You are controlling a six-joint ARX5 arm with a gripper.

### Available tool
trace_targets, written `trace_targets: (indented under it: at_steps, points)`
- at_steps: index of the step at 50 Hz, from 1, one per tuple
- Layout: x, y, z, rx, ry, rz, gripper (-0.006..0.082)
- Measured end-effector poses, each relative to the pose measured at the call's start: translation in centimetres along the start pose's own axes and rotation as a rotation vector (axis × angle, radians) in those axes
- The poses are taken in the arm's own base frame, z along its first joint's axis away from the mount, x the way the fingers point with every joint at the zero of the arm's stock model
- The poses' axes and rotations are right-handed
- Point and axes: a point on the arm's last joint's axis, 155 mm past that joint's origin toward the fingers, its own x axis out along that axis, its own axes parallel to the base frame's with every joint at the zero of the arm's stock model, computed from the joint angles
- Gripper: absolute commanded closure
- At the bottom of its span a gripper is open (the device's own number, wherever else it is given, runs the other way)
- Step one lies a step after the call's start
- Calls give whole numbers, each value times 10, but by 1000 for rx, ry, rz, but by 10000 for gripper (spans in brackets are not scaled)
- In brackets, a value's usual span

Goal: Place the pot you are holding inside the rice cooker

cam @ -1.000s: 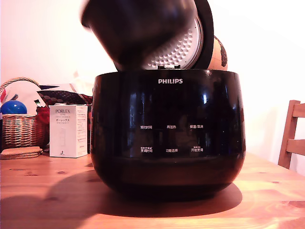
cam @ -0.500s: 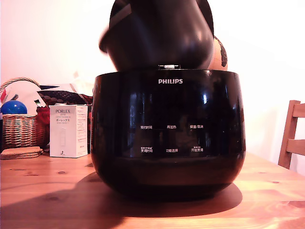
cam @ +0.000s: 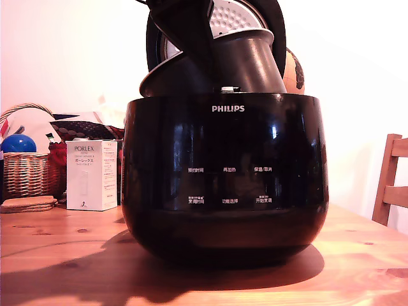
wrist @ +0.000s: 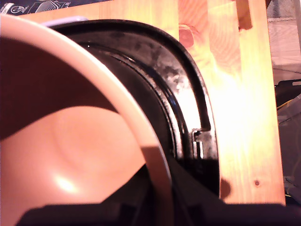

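Above the rice cooker point(cam: 224, 178) in the exterior view, the pot point(cam: 245, 67) hangs tilted, its lower part already dipping behind the cooker's front rim while its flared rim rides higher toward that view's right; I judge the placement well under way but unfinished, with levelling and lowering left. A dark arm part point(cam: 188, 38) crosses in front of the pot, and the open lid point(cam: 233, 14) with its dimpled white plate stands upright behind, close to the pot's far side, the nearest thing to foul. On the wooden table point(cam: 357, 268), far to that view's left, sit a wicker basket point(cam: 25, 172), a white PORLEX box point(cam: 91, 175) and a blue ball point(cam: 17, 143); a chair point(cam: 392, 182) stands at the right. None blocks the way. In the wrist view the pot's pale inner wall point(wrist: 61, 155) fills the left of the frame, its rim arcing over the cooker's black opening ring point(wrist: 188, 108), not yet seated. The gripper point(wrist: 155, 207) shows only as a dark mass at the pot's rim, seemingly clenched on it.
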Motion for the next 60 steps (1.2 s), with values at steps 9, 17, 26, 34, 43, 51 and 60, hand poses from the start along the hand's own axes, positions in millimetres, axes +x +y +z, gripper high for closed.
trace_targets:
  at_steps: [9,17,26,34,43,51,60]
  points:
    - [-1,3,4,-5,-13,11,688]
    - [-7,4,7,-8,-26,23,688]
    - [-7,4,7,-8,-26,23,683]
    - [-7,4,8,-28,-29,19,632]
    - [-8,-1,8,-36,-33,-3,632]
    - [-8,-6,13,-63,-53,-30,633]
    - [-8,-4,16,-61,-66,-21,718]
